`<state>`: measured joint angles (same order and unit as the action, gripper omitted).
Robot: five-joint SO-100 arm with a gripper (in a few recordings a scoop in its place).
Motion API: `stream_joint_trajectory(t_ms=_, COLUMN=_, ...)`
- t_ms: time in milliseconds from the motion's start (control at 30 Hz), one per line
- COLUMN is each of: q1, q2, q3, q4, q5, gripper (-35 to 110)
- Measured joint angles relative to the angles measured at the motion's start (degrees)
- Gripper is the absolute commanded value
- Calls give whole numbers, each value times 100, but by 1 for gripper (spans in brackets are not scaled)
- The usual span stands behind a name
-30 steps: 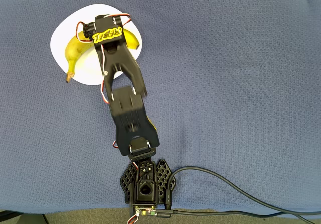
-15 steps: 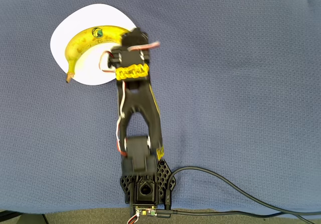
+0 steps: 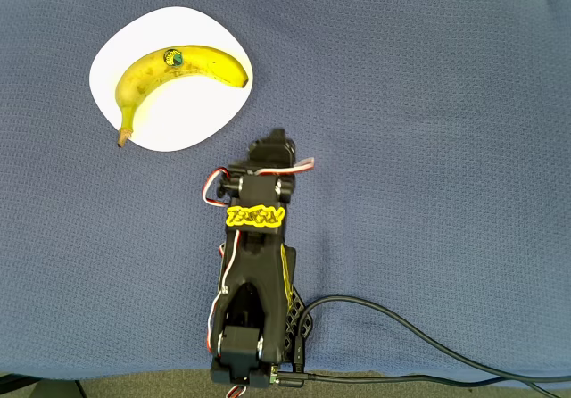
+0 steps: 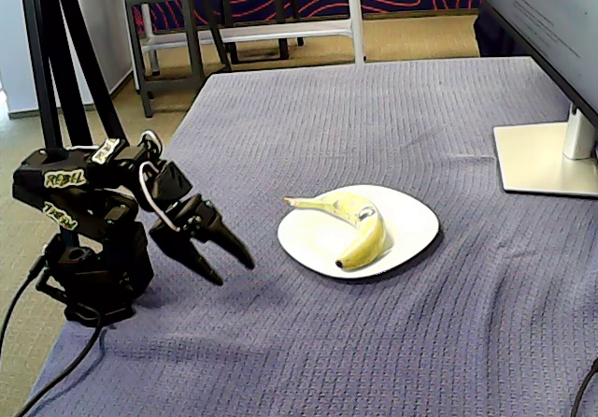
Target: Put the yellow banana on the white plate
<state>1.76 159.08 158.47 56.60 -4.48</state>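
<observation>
Overhead view gives you the result straight away: the curved yellow banana with its small round green-blue sticker point(image 3: 178, 72) is lying on the glossy white rounded-square plate point(image 3: 201, 121), body resting across the middle. Only the brownish stem tip pokes out past the plate's lower-left rim and hangs over the cloth. In the fixed view you get the same story, banana point(image 4: 355, 221) settled flat on the plate point(image 4: 411, 221), nothing touching it.

By the look of it, the placing itself is done. The fruit is on the plate and lying stable, with no sign it wants to roll.

Move outward and you find your black two-finger gripper point(image 4: 222, 254) well apart from the plate, jaws spread and holding nothing, pointing down toward the blue-grey knitted cloth covering the tabletop point(image 4: 374, 108). From above, the gripper point(image 3: 272, 144) sits near the plate's lower-right edge but clear of it, the arm folded close over its base.

What is left for you, I judge, is little or nothing: perhaps tucking the arm fully to rest. The overhanging stem tip is the one quibble, and it looks harmless.
</observation>
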Motion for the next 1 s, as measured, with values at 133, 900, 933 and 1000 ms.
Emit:
stream_joint_trajectory(t_ms=133, q1=0, q2=589, q3=431, q4=378, q5=-26, gripper=15)
stream_joint_trajectory(t_ms=900, q1=193, q2=1854, q3=800, q4=1222, q5=0, gripper=0)
stream_joint_trajectory(t_ms=933, q1=193, q2=1854, q3=800, q4=1222, q5=0, gripper=0)
stream_joint_trajectory(t_ms=1000, q1=193, q2=1854, q3=800, q4=1222, q5=0, gripper=0)
